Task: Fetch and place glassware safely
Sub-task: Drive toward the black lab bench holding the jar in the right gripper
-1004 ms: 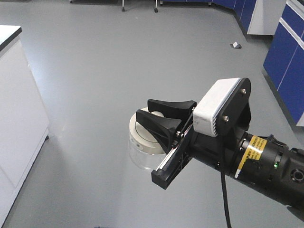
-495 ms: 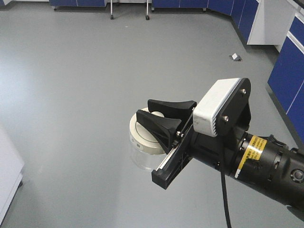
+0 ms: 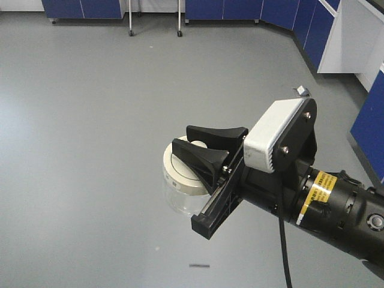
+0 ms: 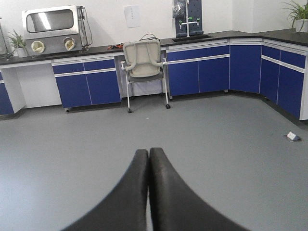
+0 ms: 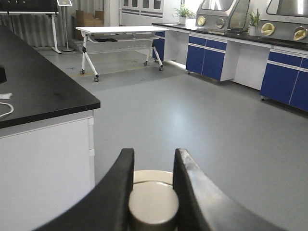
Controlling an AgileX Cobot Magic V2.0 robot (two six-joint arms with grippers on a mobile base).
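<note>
Two black fingers of the right tool (image 3: 183, 137) pinch the knob (image 5: 153, 204) of the cream lid (image 3: 174, 174) on the glass jar (image 3: 177, 201), which hangs beneath them above the grey floor (image 3: 90, 120). The left tool (image 4: 148, 154) is pressed together.

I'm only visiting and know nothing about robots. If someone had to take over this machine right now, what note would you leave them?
Right gripper: shut on the jar, pinching the knob of its lid. The jar hangs in the air over the floor, resting on nothing.
Left gripper: shut, empty, pointing toward the blue cabinets.
Done: the jar is fetched and lifted.
Left: take it to a surface and set it down gently. A black-topped counter shows at the left of the right wrist view, but I cannot tell whether that is the destination.
</note>
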